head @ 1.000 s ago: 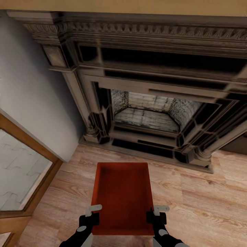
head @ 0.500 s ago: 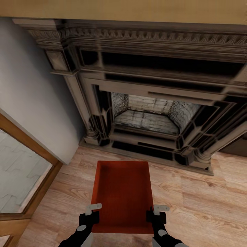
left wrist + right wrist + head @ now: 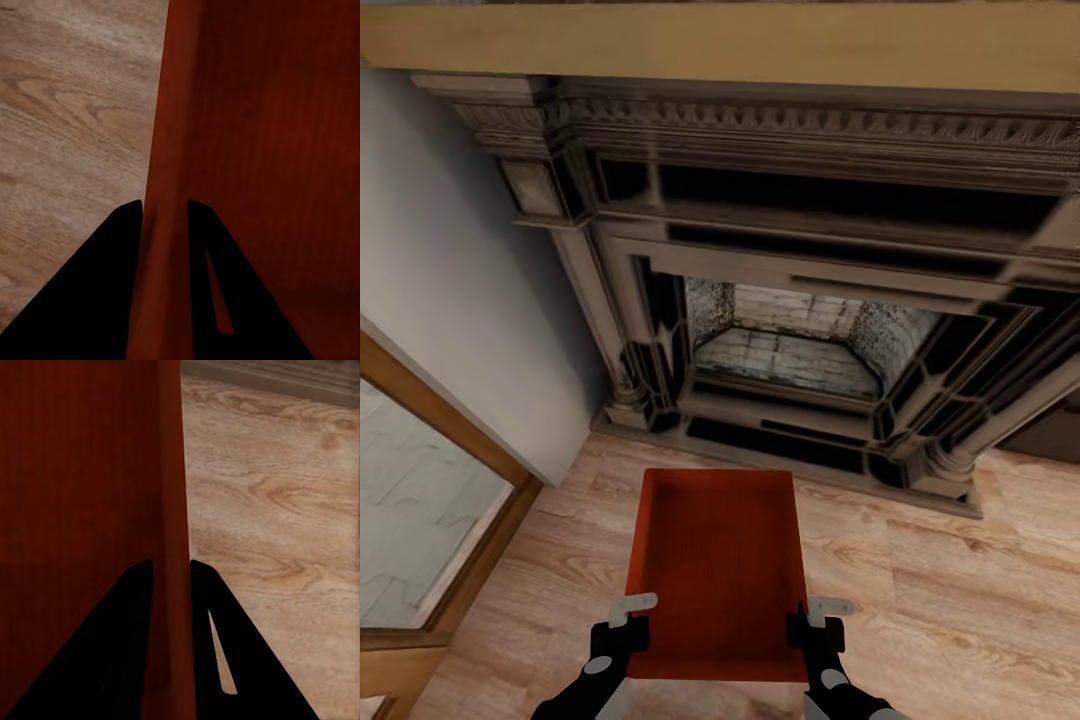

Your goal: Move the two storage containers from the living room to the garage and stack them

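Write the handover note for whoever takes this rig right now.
Left gripper: shut on the left wall of the storage container.
Right gripper: shut on its right wall.
The container is held level above the wood floor, open side up, empty, facing the fireplace.
Done: one container picked up with both arms.
Left: carry it to the garage and set it down, then fetch the second container and stack it on top.
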Available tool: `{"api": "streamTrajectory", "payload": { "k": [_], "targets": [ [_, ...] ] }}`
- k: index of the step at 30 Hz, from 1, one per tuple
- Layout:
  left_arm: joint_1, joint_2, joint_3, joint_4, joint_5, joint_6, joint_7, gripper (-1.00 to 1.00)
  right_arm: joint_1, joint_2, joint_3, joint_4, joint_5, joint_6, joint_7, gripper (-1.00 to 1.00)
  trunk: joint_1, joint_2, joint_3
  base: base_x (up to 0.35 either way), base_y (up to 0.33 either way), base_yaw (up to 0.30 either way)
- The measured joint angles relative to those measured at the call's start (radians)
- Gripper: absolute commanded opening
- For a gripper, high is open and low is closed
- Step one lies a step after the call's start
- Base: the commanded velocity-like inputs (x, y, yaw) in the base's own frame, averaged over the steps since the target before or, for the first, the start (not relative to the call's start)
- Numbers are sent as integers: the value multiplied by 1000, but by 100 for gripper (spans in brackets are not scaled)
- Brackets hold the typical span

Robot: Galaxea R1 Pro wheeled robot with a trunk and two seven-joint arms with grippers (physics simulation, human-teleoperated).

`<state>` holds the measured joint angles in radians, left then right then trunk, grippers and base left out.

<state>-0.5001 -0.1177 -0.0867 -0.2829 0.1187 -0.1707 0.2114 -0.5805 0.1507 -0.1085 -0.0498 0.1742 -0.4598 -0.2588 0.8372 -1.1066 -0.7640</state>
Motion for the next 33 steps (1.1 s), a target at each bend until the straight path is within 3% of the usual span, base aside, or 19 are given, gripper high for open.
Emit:
{"api": "streamTrajectory", "payload": {
  "k": [33],
  "targets": [
    [0,0,-1,0,0,-8,-1,-100,0,0,1,1,1,-8,-1,-100,0,0,51,0,0,0]
  ]
}}
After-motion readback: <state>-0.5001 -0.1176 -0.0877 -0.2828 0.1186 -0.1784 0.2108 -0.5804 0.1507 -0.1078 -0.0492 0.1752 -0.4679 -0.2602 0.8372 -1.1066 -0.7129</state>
